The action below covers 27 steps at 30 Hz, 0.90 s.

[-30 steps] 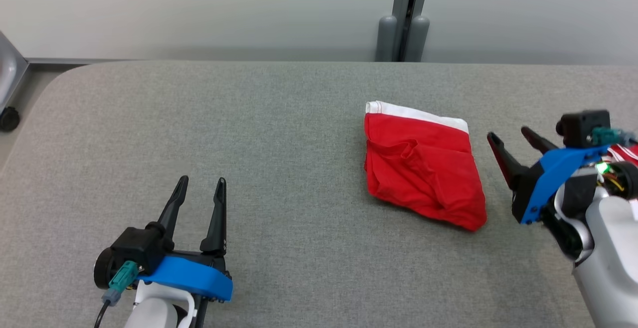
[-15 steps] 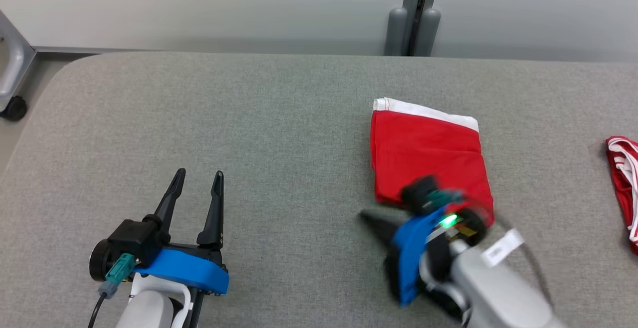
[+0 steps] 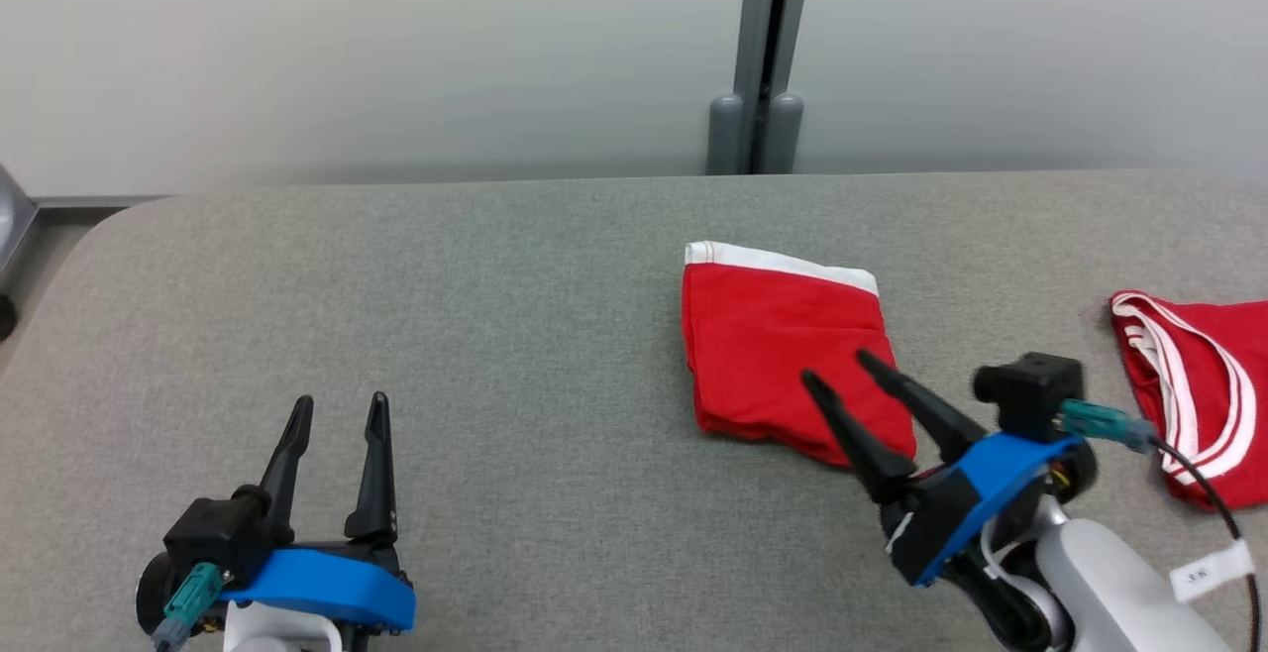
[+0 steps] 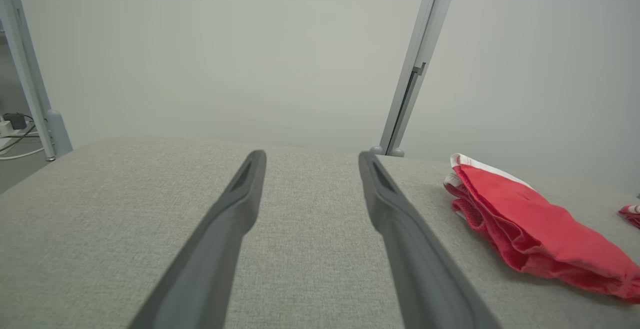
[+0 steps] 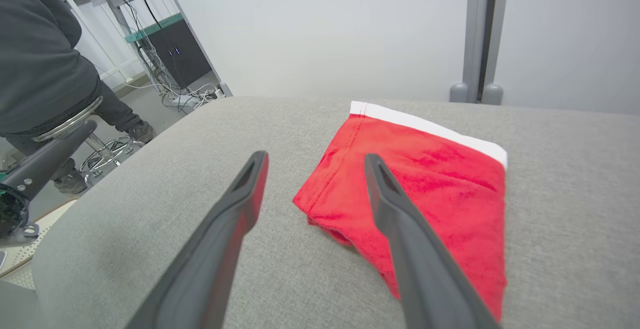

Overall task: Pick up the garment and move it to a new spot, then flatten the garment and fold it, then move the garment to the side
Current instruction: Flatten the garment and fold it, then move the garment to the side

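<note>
The right fingers (image 3: 843,424), spread apart and empty, had shifted from beside the garment (image 3: 773,355) to above its near corner. The left fingers (image 3: 374,464) rested parted by the near-left corner of the table (image 3: 495,335). The garment lay folded toward the right edge; moving it aside probably remained.

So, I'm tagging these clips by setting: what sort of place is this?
Probably a robotics lab: a grey padded work table, an equipment rack trailing cables, a person by a stool.

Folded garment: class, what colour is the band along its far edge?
White band on red garment; right wrist view shows it best.
</note>
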Motion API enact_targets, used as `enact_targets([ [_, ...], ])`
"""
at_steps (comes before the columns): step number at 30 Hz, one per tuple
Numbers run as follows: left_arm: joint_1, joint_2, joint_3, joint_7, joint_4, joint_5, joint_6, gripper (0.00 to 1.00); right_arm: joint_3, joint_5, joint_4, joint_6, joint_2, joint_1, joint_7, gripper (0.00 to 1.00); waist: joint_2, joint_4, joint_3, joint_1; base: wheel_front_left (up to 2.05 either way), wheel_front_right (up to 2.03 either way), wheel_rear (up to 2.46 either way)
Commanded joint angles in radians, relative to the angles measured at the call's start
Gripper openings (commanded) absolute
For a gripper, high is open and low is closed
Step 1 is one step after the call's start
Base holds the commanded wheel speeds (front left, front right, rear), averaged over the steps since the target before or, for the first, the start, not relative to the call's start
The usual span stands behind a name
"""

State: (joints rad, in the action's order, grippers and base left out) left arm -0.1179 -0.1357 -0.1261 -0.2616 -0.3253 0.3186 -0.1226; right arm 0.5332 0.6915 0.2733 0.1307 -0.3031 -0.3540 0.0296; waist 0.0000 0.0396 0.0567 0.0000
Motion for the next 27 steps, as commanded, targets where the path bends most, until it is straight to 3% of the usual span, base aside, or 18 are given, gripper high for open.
enact_targets([
  [1,0.021,0.0,0.016,-0.005,0.006,-0.001,0.007,1.0,-0.075,-0.034,-0.011,0.0,0.011,0.052,-0.03,1.0,0.0,-0.031,-0.028,0.0,0.0,0.0,0.0],
  [7,0.062,0.002,0.059,-0.005,0.013,-0.012,0.008,1.0,-0.33,-0.162,-0.042,0.0,0.071,0.169,-0.06,1.0,0.0,-0.068,-0.051,0.0,0.0,0.0,0.0],
  [13,0.08,0.006,0.087,-0.005,0.016,-0.02,0.007,1.0,-0.485,-0.306,-0.064,0.0,0.126,0.251,-0.046,1.0,0.0,-0.089,-0.059,0.0,0.0,0.0,0.0],
  [17,0.092,0.012,0.101,-0.005,0.015,-0.027,0.011,1.0,-0.532,-0.39,-0.07,0.0,0.153,0.284,-0.045,1.0,0.0,-0.101,-0.062,0.0,0.0,0.0,0.0],
  [27,0.091,0.021,0.111,-0.005,0.005,-0.044,0.012,1.0,-0.534,-0.425,-0.085,0.0,0.174,0.3,-0.013,1.0,0.0,-0.115,-0.06,0.0,0.0,0.0,0.0],
])
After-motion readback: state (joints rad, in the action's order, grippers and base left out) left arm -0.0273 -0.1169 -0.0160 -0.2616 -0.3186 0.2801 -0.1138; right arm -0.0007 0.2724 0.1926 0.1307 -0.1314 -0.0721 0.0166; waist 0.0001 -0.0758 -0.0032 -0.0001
